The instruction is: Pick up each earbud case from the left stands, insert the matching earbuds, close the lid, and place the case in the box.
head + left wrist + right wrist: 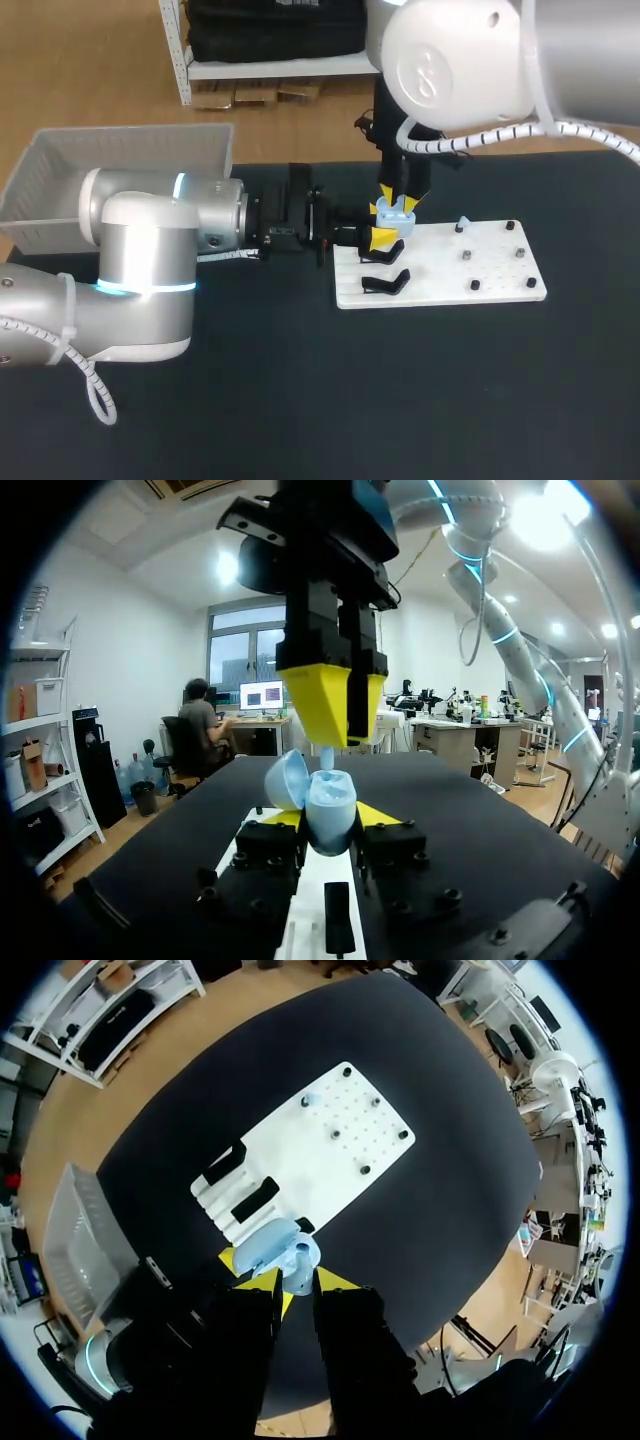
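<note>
My left gripper (330, 822) is shut on a light blue earbud case (330, 812), holding it upright above the white stand board (440, 270) with its lid (287, 778) swung open. My right gripper (334, 738) hangs straight down over the case's mouth, shut on a small light blue earbud (327, 755) that touches the opening. From above, the left gripper (384, 227) and the right gripper (398, 199) meet at the case (397, 212). Looking down past the right gripper (297, 1295), the open case (285, 1252) sits just beneath its fingertips.
Three black stands (385, 283) sit at the board's left end, and another light blue earbud (462, 224) and several black pegs further right. A grey box (120, 160) stands at the table's far left. Dark tabletop spreads in front.
</note>
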Controlling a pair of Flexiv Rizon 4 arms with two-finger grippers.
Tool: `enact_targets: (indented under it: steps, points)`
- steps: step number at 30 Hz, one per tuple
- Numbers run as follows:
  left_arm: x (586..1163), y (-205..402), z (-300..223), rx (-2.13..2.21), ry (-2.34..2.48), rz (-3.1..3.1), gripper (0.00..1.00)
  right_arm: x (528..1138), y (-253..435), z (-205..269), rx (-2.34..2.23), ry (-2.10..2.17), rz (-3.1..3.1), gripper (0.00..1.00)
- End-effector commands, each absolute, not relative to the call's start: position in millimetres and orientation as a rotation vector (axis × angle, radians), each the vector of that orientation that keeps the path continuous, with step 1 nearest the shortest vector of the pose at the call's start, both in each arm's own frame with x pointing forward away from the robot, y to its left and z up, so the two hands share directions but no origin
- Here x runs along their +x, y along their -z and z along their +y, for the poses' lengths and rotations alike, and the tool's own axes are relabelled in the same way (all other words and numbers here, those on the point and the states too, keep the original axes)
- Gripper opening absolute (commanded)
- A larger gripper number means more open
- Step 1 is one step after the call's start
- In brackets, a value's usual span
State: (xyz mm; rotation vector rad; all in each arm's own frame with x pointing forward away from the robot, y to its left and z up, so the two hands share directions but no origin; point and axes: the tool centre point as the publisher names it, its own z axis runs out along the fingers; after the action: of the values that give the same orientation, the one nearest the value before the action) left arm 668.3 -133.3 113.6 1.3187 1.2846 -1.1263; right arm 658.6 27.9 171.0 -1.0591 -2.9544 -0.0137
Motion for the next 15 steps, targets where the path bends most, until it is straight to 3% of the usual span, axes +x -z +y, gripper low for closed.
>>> enact_targets:
  steps: [1,15]
  points:
    - [668.1,-112.5,-133.4,1.315,1.124,1.281,0.0,659.2,-171.1,29.2,-1.057,0.01,-2.951,0.0]
    - [668.1,-112.5,-133.4,1.315,1.124,1.281,0.0,659.0,-168.1,27.4,-1.062,0.007,-2.941,0.0]
